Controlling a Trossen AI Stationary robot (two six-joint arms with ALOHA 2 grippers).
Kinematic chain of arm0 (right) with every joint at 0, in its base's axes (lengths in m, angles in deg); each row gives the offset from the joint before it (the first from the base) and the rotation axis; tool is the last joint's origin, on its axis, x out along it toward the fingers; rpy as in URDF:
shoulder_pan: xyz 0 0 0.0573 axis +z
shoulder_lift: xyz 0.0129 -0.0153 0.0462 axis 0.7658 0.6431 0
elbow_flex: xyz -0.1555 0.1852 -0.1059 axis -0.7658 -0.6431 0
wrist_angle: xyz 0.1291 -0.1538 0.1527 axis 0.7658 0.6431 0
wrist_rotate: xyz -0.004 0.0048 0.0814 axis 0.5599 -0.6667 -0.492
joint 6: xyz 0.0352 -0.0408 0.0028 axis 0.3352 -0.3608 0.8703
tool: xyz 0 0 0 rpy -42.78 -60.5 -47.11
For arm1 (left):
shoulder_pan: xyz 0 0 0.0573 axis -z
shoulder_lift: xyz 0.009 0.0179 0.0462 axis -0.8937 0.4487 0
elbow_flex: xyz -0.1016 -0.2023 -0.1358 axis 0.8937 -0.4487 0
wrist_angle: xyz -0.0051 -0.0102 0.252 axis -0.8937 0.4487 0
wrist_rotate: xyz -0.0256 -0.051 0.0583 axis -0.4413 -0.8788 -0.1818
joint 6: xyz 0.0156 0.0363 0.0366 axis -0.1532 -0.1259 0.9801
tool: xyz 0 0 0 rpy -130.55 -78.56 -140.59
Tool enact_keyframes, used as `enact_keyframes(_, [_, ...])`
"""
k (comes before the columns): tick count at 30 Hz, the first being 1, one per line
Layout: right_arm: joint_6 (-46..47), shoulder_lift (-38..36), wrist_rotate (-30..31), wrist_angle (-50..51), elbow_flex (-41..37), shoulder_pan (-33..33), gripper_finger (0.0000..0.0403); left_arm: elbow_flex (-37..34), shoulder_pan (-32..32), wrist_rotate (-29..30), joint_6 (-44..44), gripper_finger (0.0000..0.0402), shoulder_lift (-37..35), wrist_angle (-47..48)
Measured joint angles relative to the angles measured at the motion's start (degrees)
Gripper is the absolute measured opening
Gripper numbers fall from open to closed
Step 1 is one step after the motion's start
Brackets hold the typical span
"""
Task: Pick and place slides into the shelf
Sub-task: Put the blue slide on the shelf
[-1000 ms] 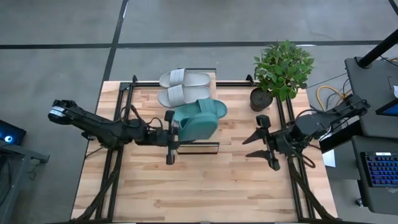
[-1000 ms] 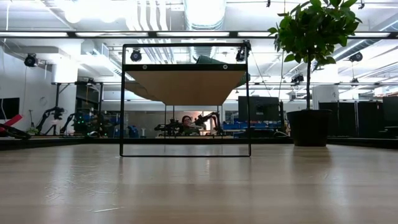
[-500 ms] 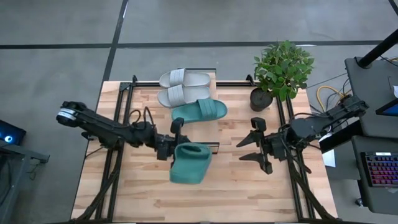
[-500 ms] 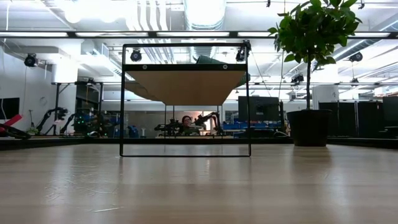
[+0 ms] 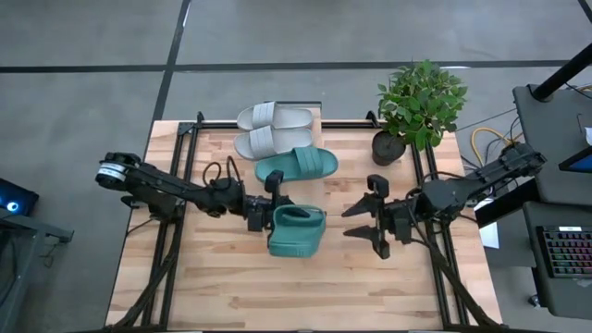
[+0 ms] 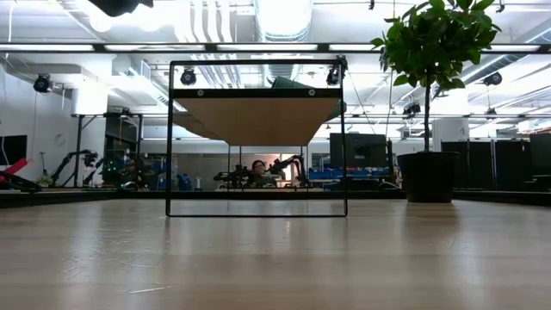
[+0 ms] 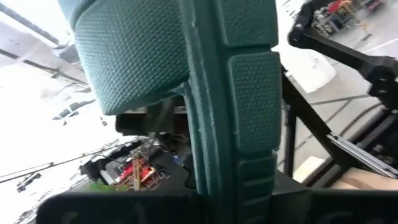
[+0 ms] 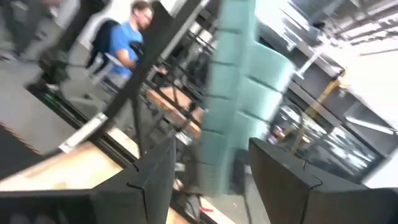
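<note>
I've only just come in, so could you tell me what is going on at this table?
The left pincer is shut on a teal slide, holding it over the table near the shelf. Two pale slides and another teal one already sit on the shelf. The right pincer is open, facing the held slide.

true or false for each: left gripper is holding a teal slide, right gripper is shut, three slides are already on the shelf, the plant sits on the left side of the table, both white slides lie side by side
1. The left gripper is holding a teal slide. True.
2. The right gripper is shut. False: its fingers stand apart with nothing between them, facing the held slide.
3. Three slides are on the shelf. True: two white slides and one other teal slide lie on its top.
4. The potted plant sits on the left side of the table. False: it stands at the far right corner.
5. The white slides lie side by side. True.
</note>
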Motion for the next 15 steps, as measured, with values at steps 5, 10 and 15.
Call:
enact_keyframes(5, [-0.58,1.21,0.18,0.30,0.00,-2.09,0.0226,-0.02,-0.02,-1.10,0.02,0.0019,0.03,0.43])
enact_keyframes(10, [0.04,4.36,0.28,-0.87,1.00,-2.80,0.0300,-0.04,0.00,-1.52,0.01,0.0019,-0.27,1.08])
enact_keyframes(15, [2.45,7.48,2.11,-0.70,4.82,-3.03,0.0352,-0.07,0.00,-1.62,0.03,0.0019,-0.29,1.55])
